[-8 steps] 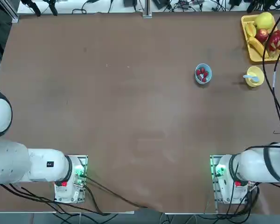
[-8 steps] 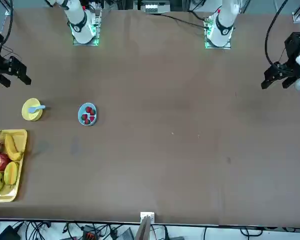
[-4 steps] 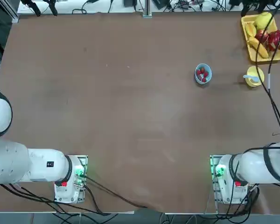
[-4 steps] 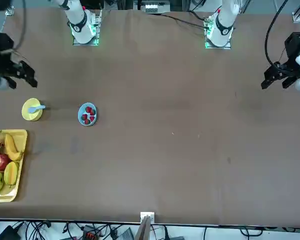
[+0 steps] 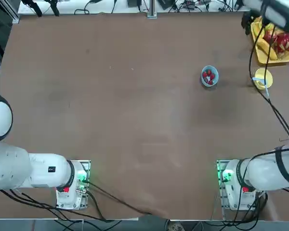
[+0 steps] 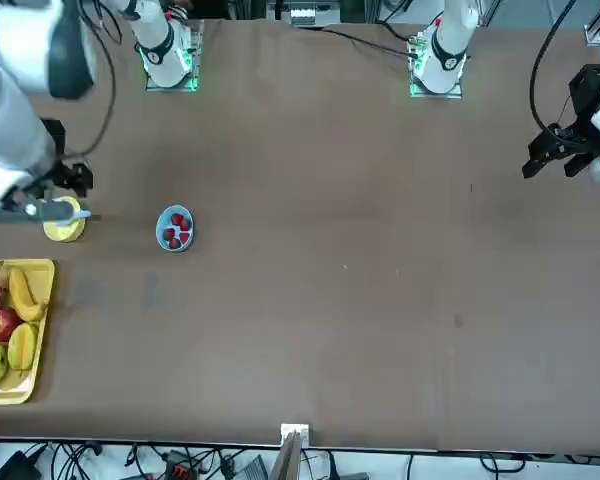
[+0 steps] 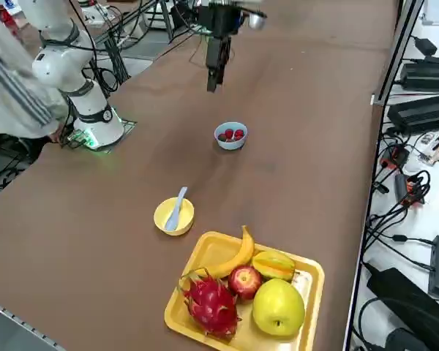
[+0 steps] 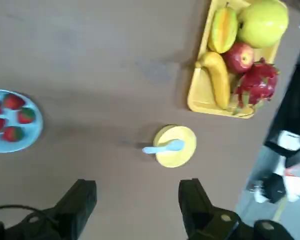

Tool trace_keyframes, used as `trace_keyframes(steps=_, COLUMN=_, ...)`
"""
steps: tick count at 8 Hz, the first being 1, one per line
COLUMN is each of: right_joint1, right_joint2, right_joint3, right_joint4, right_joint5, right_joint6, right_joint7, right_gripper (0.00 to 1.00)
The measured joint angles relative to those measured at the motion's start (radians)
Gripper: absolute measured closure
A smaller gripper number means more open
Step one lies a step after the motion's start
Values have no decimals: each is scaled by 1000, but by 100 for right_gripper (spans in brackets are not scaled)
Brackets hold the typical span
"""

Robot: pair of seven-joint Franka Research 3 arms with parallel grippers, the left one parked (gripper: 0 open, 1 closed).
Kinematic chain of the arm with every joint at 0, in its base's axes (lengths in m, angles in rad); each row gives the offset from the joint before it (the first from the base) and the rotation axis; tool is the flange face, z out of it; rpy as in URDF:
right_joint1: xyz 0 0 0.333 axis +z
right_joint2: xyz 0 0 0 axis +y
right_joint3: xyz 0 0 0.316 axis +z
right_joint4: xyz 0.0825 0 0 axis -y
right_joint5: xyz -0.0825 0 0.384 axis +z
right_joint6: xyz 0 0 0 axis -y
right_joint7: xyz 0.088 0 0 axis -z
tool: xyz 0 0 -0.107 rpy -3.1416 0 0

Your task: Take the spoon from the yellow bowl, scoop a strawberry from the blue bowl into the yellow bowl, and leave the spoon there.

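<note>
Top view. The yellow bowl (image 5: 263, 79) stood near the surface's right edge, just short of the fruit tray (image 5: 272, 54) in the far right corner; the spoon (image 5: 259, 80) lay in it with its handle over the rim toward the blue bowl (image 5: 209, 76), which sat well apart, farther from that edge. The arm crossed the far right corner.

Front view. The right end effector (image 6: 72, 178) hung beside the yellow bowl (image 6: 64, 222); the spoon's handle (image 6: 80, 216) pointed toward the blue bowl (image 6: 174, 229).

Right side view. The spoon (image 7: 176, 210) leaned against the yellow bowl's (image 7: 173, 216) rim. Strawberries (image 7: 231, 134) filled the blue bowl (image 7: 230, 136). The spoon looked light, stiff and smooth, so likely to slip or tip the small bowl; the raised handle appeared the best place to grasp.

Right wrist view. The end effector (image 8: 137, 200) was released, fingers (image 8: 80, 200) spread wide, holding and touching nothing, above the surface, apart from the spoon (image 8: 162, 147) and yellow bowl (image 8: 177, 145).
</note>
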Motion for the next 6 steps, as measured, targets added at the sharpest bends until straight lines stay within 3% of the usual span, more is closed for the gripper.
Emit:
trace_keyframes(steps=3, right_joint1=25, right_joint2=40, right_joint3=0, right_joint4=-141, right_joint5=-165, right_joint6=102, right_joint7=259, right_gripper=0)
trace_keyframes(steps=6, right_joint1=83, right_joint2=120, right_joint3=2, right_joint4=-280, right_joint5=-417, right_joint6=137, right_joint7=586, right_gripper=0)
